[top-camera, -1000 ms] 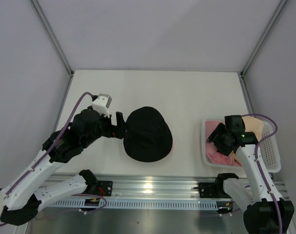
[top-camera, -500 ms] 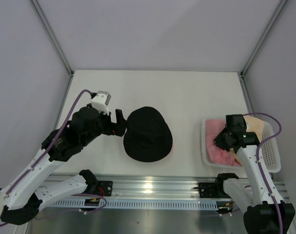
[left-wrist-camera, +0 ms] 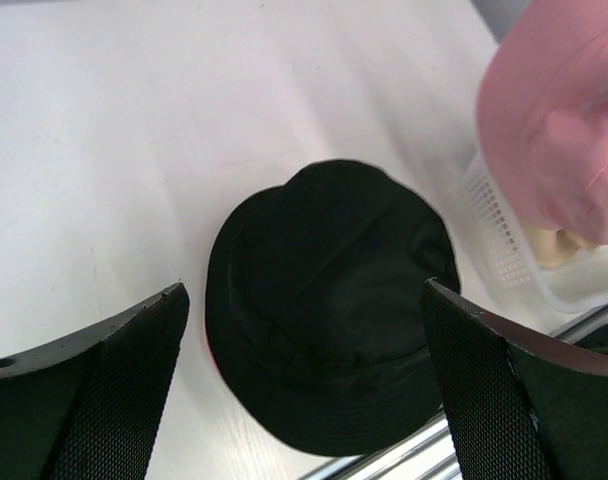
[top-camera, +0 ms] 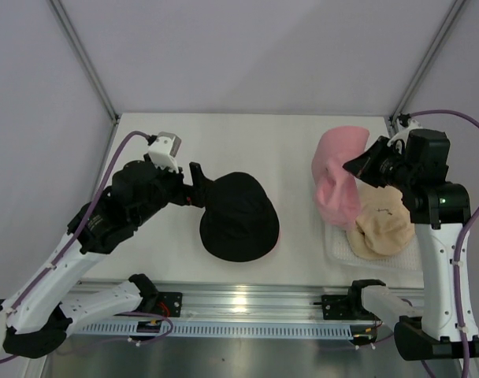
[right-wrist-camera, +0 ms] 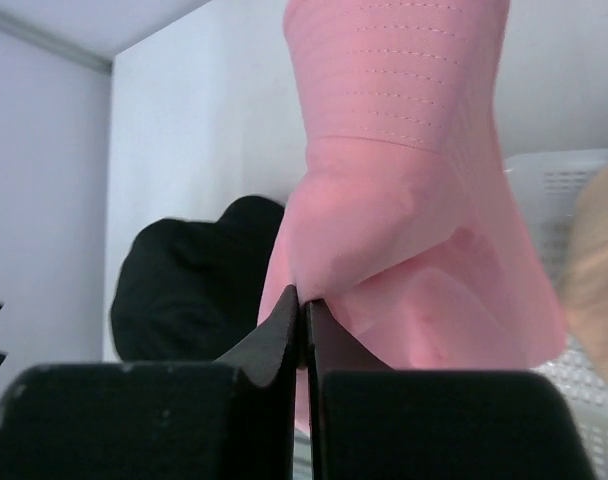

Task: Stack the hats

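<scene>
**Three hats, one in the air**

**Item 1, pink hat** (top-camera: 336, 185). A second ago it lies in the basket (top-camera: 339, 252) with the right gripper (top-camera: 356, 167) down over it. Now that gripper is up, its jaws pressed together on a fold of the fabric. The hat hangs limp below and ahead of the tips, its lower edge by the basket's near-left rim. Judgement: the pick has succeeded, and carrying it to a stack comes next.

**Item 2, beige hat** (top-camera: 379, 228). It is uncovered by the lift and sits in the basket directly beneath the right gripper, untouched.

**Item 3, black hat** (top-camera: 238, 216). It has not moved, and lies flat on the table just ahead of the left gripper (top-camera: 198, 187). That gripper is spread wide and holds nothing, and it has shifted only slightly. Judgement: this hat is the likely base of the stack. It lies well to the left of the right gripper, so the pink hat has a sideways carry ahead.

**Views compared.**
- The top view alone shows all three hats and both arms at once.
- The right wrist view alone shows the pinch itself: a small bunch of pink cloth between closed tips, with the black hat far beyond and below.
- The left wrist view shows both fingers (left-wrist-camera: 104, 390) straddling the black hat without touching it. It also shows the pink hat hanging above the basket wall, where the top view does not show how high the hat hangs.
</scene>
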